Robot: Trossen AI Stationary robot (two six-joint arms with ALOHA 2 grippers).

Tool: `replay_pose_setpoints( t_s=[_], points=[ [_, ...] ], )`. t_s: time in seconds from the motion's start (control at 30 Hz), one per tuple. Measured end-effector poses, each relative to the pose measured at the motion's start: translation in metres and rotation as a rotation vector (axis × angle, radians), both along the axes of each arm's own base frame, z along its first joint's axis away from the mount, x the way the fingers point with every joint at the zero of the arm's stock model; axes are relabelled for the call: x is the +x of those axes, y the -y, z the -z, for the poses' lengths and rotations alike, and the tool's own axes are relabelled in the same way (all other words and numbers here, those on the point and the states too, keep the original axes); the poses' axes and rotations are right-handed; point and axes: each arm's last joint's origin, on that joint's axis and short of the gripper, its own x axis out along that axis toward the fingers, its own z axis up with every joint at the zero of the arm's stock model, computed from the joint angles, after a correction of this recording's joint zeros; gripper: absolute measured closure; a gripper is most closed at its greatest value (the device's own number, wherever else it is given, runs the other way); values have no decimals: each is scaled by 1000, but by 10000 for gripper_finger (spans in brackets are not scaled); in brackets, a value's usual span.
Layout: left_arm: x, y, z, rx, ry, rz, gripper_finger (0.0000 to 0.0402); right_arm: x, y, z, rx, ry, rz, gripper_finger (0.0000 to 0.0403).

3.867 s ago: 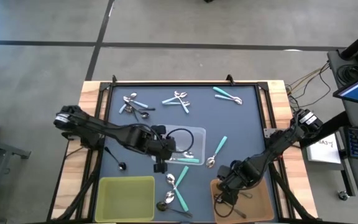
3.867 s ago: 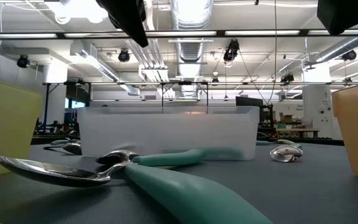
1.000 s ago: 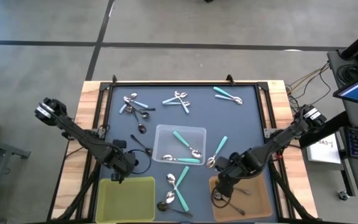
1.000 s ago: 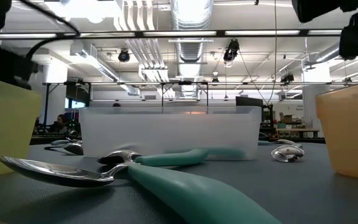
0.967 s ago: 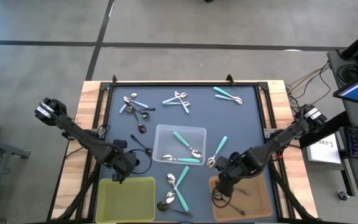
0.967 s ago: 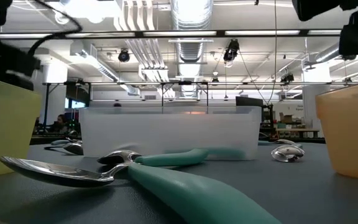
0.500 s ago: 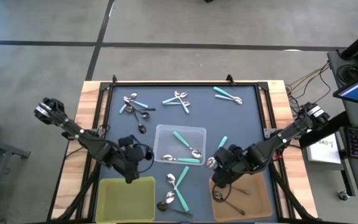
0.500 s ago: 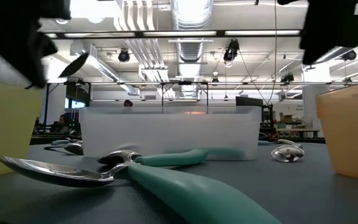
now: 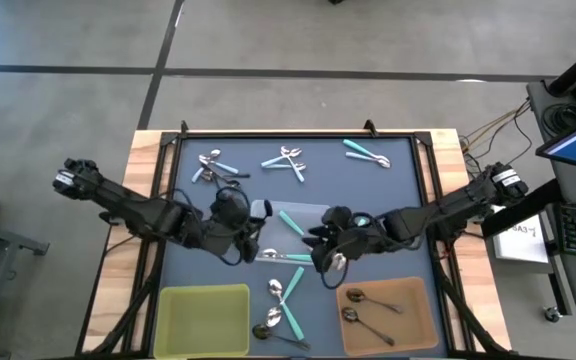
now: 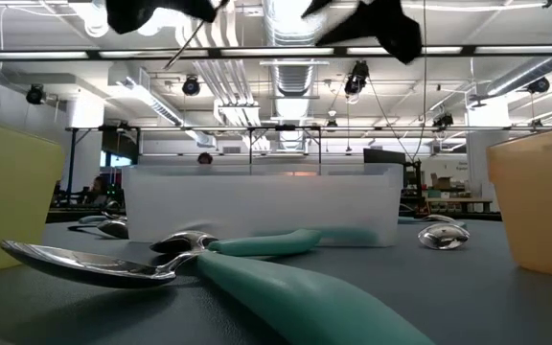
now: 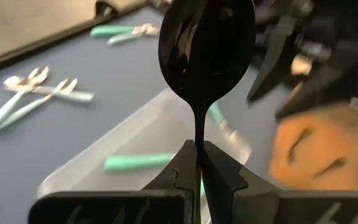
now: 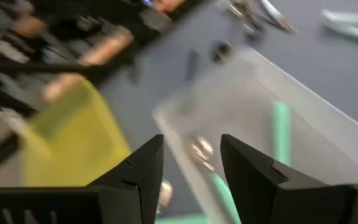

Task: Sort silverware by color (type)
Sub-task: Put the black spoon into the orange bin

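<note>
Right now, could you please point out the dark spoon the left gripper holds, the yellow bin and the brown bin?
dark spoon (image 11: 206,43), left wrist view, bowl.
yellow bin (image 9: 204,318), high view, floor.
brown bin (image 9: 416,320), high view, bare floor.

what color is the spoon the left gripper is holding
Black, bowl and handle alike: the spoon pinched in the left gripper, clearest in the left wrist view.

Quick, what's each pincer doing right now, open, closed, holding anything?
Left pincer: closed on a dark spoon by its handle.
Right pincer: open, holding nothing, over the clear bin.
</note>
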Motion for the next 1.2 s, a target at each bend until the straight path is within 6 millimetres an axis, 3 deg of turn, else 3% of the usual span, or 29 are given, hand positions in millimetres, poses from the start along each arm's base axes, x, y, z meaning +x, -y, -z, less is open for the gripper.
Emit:
replay_pose_setpoints(
  t_s=[0.17,0.37,0.6,0.93,1.07,1.2],
  points=[
    [12,-2,-13,-37,172,-23,401,7,-2,-14,-15,142,-32,252],
    [29,4,-16,-42,285,-22,401,7,-2,-15,-12,156,-32,252],
    [51,11,-10,-41,275,-26,401,7,-2,-15,-20,155,-36,252],
    [79,18,-32,38,254,-2,401,7,-2,-15,-37,151,-42,253],
    [75,16,-35,55,190,-25,401,7,-2,-15,-35,149,-42,274],
    [72,15,-37,40,211,-41,401,8,-1,-15,-35,149,-39,323]
  ],
)
